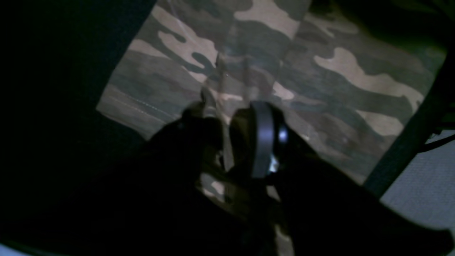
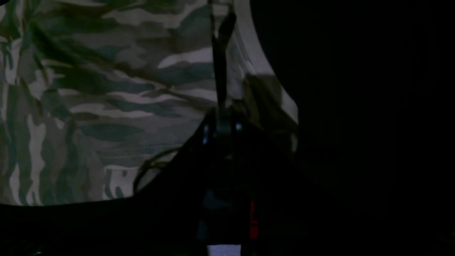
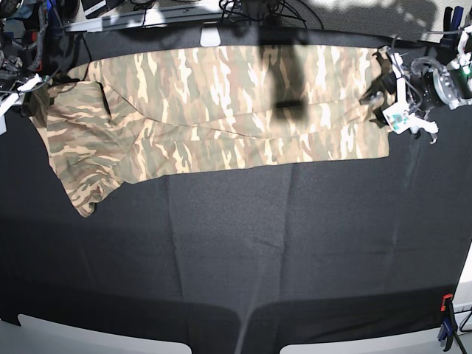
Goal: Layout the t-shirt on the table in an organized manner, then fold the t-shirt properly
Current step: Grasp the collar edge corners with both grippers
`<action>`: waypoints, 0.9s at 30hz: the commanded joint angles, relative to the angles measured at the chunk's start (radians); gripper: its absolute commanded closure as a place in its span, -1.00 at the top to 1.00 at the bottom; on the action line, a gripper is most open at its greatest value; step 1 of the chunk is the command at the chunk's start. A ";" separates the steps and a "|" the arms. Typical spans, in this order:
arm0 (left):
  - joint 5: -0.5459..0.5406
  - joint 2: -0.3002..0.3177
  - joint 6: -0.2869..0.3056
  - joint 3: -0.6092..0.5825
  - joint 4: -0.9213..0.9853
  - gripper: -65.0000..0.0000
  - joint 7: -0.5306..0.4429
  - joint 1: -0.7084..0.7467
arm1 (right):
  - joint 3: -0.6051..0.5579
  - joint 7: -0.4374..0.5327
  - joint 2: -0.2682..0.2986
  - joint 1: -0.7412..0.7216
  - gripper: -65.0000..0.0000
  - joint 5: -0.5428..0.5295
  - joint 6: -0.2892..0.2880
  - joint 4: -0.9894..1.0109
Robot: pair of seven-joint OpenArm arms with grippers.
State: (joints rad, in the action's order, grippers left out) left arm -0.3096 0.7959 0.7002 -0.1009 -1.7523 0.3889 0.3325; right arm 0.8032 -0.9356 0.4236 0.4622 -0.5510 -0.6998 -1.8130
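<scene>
On table (image 3: 221, 243): t-shirt (image 3: 221, 103) spread lengthwise, no legible writing.

**Camouflage shirt stretched across the far table**

The t-shirt (image 3: 221, 103), tan and olive camouflage, lies flat and spread wide along the 12 o'clock edge of the black-draped table (image 3: 243, 243), its sleeve end rumpled toward 9 o'clock.

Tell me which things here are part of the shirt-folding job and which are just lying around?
Part of the job:
- t-shirt
- table
- left pincer, at one end of the shirt
- right pincer, at the other end

Just lying around:
- clamp on the table's edge
- cables behind the table
</scene>
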 commanded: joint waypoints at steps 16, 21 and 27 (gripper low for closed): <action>-0.155 0.019 -0.002 0.009 -0.015 -1.00 -0.014 -0.005 | 0.010 0.018 0.019 -0.002 -1.00 -0.010 0.002 -0.013; -0.153 0.019 -0.002 0.008 -0.016 -1.00 0.108 0.001 | 0.010 0.018 0.019 -0.002 -1.00 -0.010 0.002 -0.013; -0.150 0.020 -0.002 0.009 -0.039 -1.00 0.113 0.069 | 0.010 0.019 0.019 -0.002 -1.00 -0.006 0.002 -0.013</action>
State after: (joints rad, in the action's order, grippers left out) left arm -0.4488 0.7967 0.6922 -0.1009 -1.7744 0.5201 0.4034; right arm 0.8032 -0.9360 0.4236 0.4625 -0.5507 -0.6998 -1.8130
